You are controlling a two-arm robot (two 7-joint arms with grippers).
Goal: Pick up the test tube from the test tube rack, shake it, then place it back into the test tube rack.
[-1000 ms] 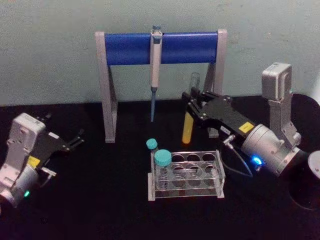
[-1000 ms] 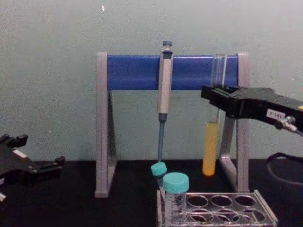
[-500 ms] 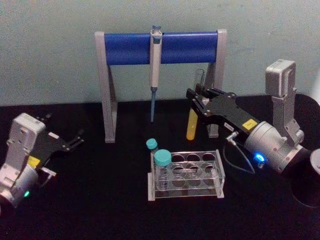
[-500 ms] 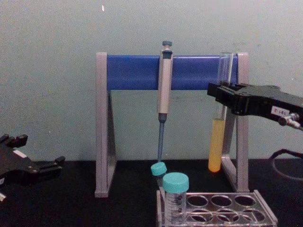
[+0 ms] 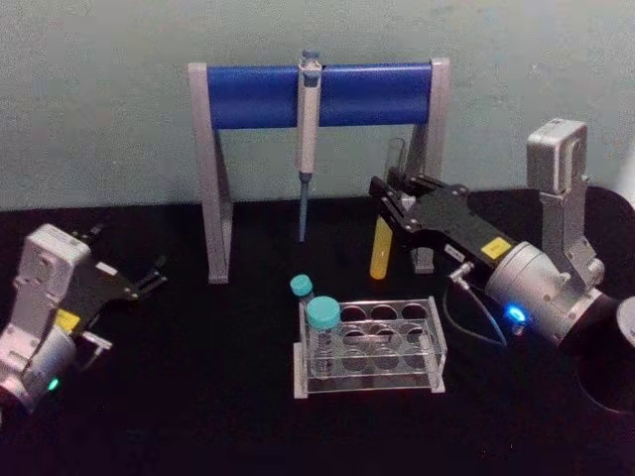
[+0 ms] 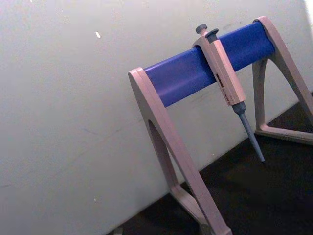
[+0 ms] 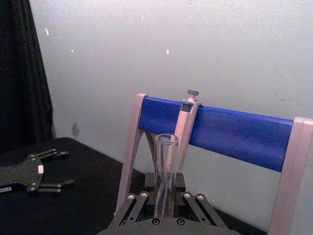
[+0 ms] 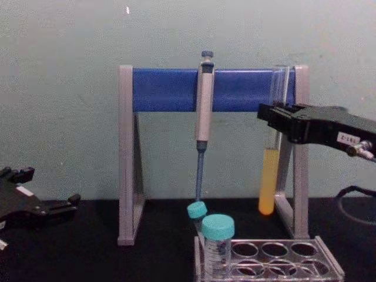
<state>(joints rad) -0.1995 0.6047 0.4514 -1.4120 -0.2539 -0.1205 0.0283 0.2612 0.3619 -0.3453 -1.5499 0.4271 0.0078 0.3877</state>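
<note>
Black tabletop [image 5: 198, 407], one test tube rack [image 5: 397, 375]; right gripper [image 5: 386, 204] clamps one test tube [image 5: 381, 250], left gripper [image 5: 152, 275] gapes.

A plain pale-green wall [image 5: 99, 99] (flecked with small white marks) rises behind the far edge of the black tabletop [image 5: 198, 416]; a dark curtain [image 7: 19, 73] hangs beside the wall.

Right gripper [image 5: 389, 195]: black body, yellow label [image 5: 493, 250], blue light [image 5: 512, 315] at 5 o'clock.
Left gripper [image 5: 152, 278]: black, silver wrist [image 5: 38, 283], green light [image 5: 52, 384].
</note>
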